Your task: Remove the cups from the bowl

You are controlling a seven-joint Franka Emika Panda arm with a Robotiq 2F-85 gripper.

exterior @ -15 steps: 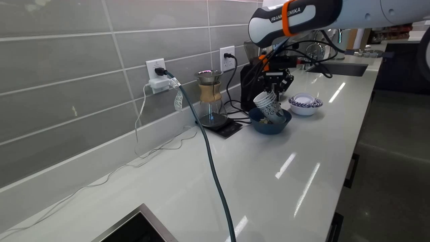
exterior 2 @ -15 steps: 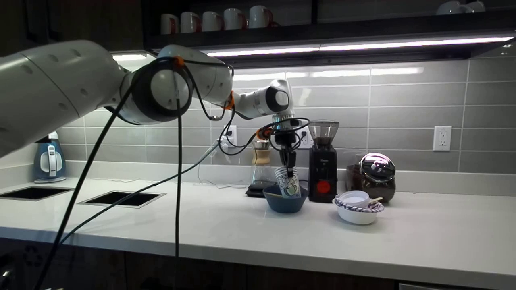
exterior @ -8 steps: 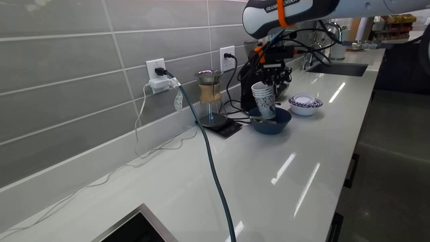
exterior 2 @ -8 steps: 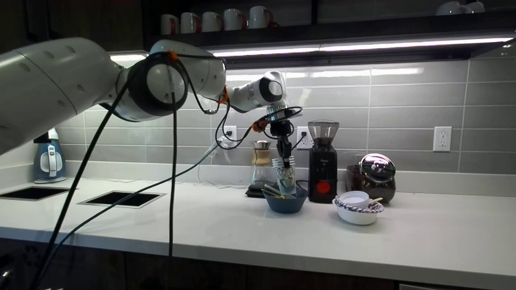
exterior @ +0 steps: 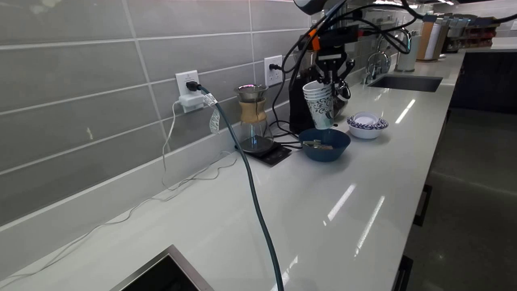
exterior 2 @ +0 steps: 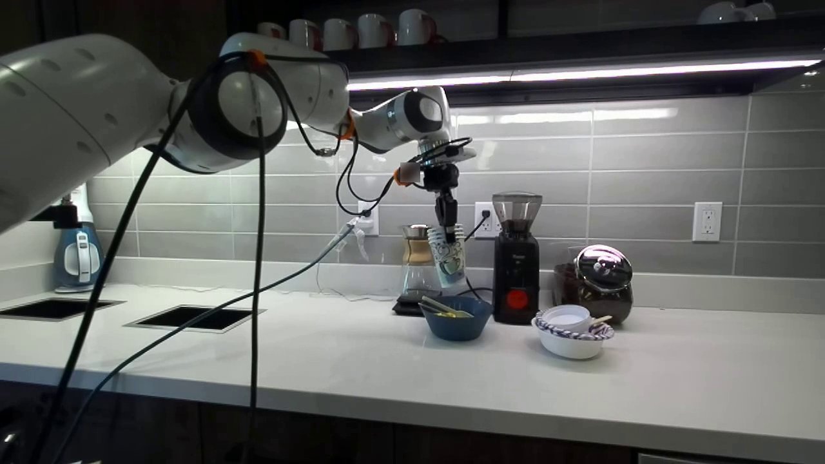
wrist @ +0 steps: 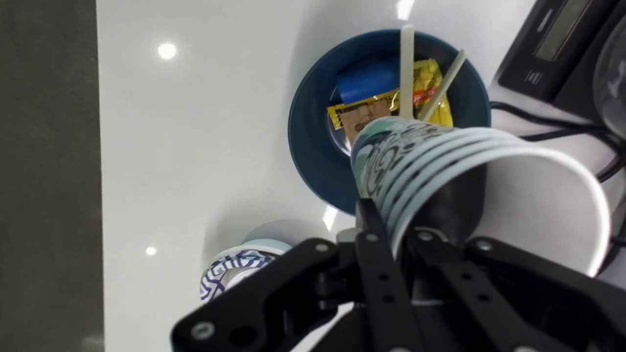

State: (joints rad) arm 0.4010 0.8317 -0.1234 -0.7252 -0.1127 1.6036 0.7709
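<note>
The nested white cups with dark swirl and green print [exterior: 321,108] hang above the dark blue bowl [exterior: 324,153], slightly tilted. In an exterior view, a small gap shows between the cups [exterior 2: 448,261] and the bowl [exterior 2: 457,328]. My gripper [exterior: 333,87] is shut on the cups' rim wall. In the wrist view, one finger of the gripper [wrist: 403,215] is outside the stacked rims and one is inside the cups [wrist: 391,151]. The bowl [wrist: 310,142] holds yellow packets, a blue item and light wooden-looking sticks or utensils.
A white bowl stack with patterned rim [exterior 2: 570,345] stands beside the blue bowl. Behind are a black grinder [exterior 2: 515,270], a glass carafe [exterior: 253,129] on a black scale [exterior: 274,154], and a jar [exterior 2: 599,283]. A thick cable [exterior: 254,190] crosses the counter.
My gripper has risen, lifting the cups from leaning inside the blue bowl to above its rim. The cups now hang more upright. The bowl has stayed in place.
</note>
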